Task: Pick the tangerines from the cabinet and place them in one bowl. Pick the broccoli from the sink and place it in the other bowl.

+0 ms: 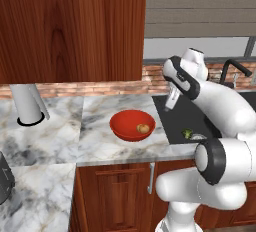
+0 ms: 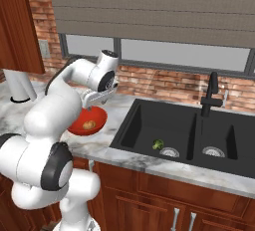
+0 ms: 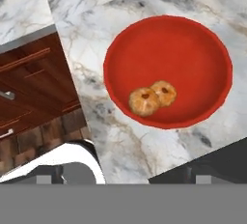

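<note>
1. The two small round orange-tan tangerines [image 3: 152, 97] lie touching inside the glossy shallow red bowl [image 3: 212, 49], centre of the hand view.
2. Risk, as I judge it: the small lumpy green broccoli [image 2: 158, 144] lies low in the black matte sink [image 2: 149, 120]; a steep reach could clip the basin wall.
3. The claw [image 1: 170, 107] hangs beside the bowl above the marble bench [image 1: 95, 146]; whether spread or pressed together I cannot tell.
4. The left base view shows one fruit; the hand view shows both.

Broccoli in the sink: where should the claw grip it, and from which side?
Probably from straight above, closing across the lumpy green head of the broccoli. It lies low on the floor of the sink, beside a silver drain, and the basin walls block a sideways approach.
</note>
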Available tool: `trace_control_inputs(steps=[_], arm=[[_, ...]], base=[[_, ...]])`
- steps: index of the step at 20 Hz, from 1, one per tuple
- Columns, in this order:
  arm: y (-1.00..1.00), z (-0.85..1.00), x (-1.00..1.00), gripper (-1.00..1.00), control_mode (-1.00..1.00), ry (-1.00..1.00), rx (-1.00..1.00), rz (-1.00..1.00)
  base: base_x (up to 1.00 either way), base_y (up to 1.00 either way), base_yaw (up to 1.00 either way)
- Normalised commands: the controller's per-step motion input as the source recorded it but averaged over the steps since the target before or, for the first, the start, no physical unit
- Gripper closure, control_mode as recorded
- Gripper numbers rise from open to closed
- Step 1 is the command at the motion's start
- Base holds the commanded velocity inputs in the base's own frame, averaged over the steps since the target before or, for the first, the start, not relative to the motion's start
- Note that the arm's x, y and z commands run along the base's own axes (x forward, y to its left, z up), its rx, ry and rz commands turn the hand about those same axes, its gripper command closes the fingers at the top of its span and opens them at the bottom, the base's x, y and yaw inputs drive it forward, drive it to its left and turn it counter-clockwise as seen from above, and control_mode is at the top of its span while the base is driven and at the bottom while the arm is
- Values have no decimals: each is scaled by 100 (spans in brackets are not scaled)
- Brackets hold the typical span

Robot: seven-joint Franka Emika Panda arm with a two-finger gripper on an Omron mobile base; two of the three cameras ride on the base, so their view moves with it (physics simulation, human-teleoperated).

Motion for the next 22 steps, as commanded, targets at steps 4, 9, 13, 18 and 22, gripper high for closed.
trace_control_inputs(steps=[4, 9, 13, 18, 22], arm=[[-1, 6, -33, -100, -100, 0, 1, -36], [-15, 23, -23, -100, -100, 6, 4, -34], [1, 24, -3, -100, -100, 3, 5, -29], [0, 19, -11, -100, -100, 7, 6, -32], [0, 12, -25, -100, -100, 15, 3, -32]], base=[[0, 0, 0], [0, 0, 0], [0, 0, 0], [0, 0, 0], [0, 0, 0]])
